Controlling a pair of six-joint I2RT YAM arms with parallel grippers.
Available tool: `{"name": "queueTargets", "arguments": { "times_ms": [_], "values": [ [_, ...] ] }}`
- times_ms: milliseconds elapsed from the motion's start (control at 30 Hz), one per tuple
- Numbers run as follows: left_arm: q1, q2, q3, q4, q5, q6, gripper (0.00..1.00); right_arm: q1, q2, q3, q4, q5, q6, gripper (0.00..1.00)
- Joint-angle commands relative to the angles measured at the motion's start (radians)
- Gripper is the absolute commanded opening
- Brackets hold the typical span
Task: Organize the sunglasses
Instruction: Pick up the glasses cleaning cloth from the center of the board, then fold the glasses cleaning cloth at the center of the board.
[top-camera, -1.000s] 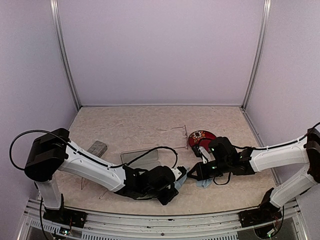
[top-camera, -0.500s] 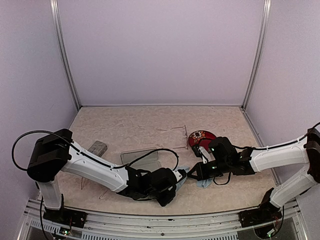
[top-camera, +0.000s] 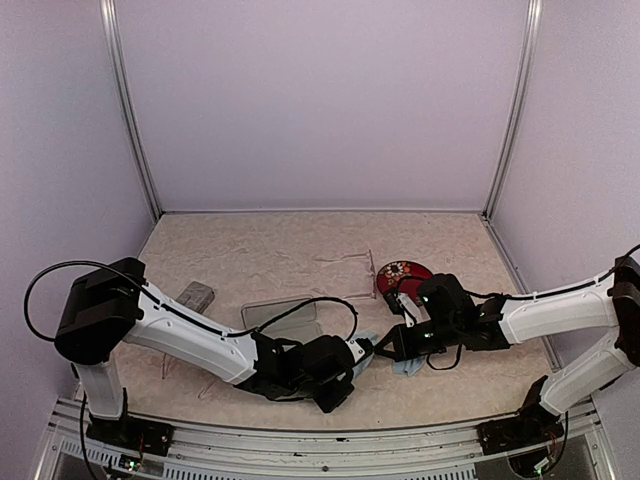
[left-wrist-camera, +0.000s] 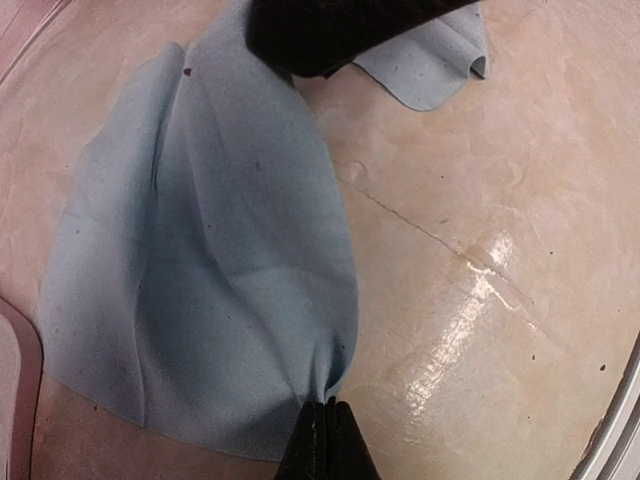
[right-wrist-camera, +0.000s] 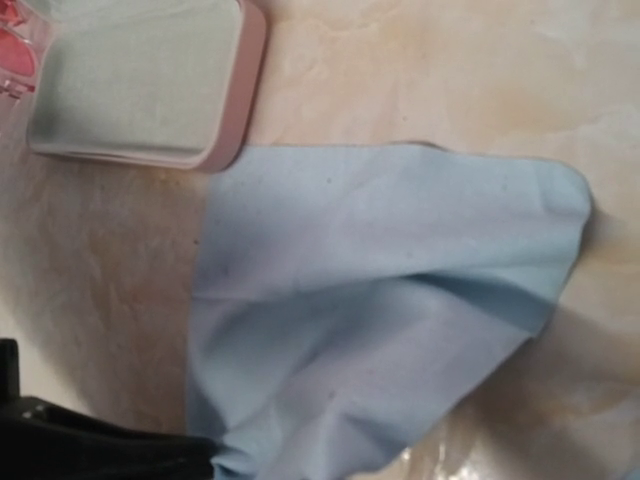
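Both end effectors meet near the desk's (top-camera: 300, 240) 6 o'clock edge, each gripping the same light-blue cloth (left-wrist-camera: 200, 280). The left end effector (left-wrist-camera: 325, 440) has its fingers pressed together, pinching a gathered edge of the cloth so that the fabric puckers into folds at the tips. The right end effector (right-wrist-camera: 205, 455) is also clamped shut on the cloth, on the side opposite the left one, and the fabric spreads between the two. A second light-blue cloth (left-wrist-camera: 430, 65) lies flat on the desk just beside and partly under the right end effector.

From the top view, the pale clear sunglasses (top-camera: 352, 262) lie on the desk at about 12 o'clock from the meeting point, well apart from both end effectors, with their slim arms showing only as faint lines. A red patterned object (top-camera: 403, 273) sits at about 1 o'clock. An open case (right-wrist-camera: 140, 85) with a pink rim lies at about 10 o'clock, and a closed grey case (top-camera: 195, 296) lies farther out the same way. At the right wrist view's edge, a translucent red-pink piece (right-wrist-camera: 12, 50) touches the open case, too cropped to identify.
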Motion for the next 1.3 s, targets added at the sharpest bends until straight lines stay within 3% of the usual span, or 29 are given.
{"name": "queueTargets", "arguments": {
  "times_ms": [0,467,900,1267],
  "values": [
    [0.009,-0.025,-0.002,-0.062,0.010,-0.017,0.00,0.004,-0.034,0.005,-0.034,0.013,-0.019,0.00],
    [-0.001,-0.273,0.004,-0.136,-0.016,0.016,0.00,0.083,-0.191,0.056,-0.137,0.047,-0.087,0.00],
    [-0.159,-0.340,0.022,-0.252,-0.163,-0.120,0.00,0.285,-0.407,-0.003,-0.244,0.239,0.105,0.00],
    [-0.177,-0.333,0.020,-0.267,-0.210,-0.150,0.00,0.346,-0.365,-0.007,-0.238,0.315,0.190,0.00]
  ]
}}
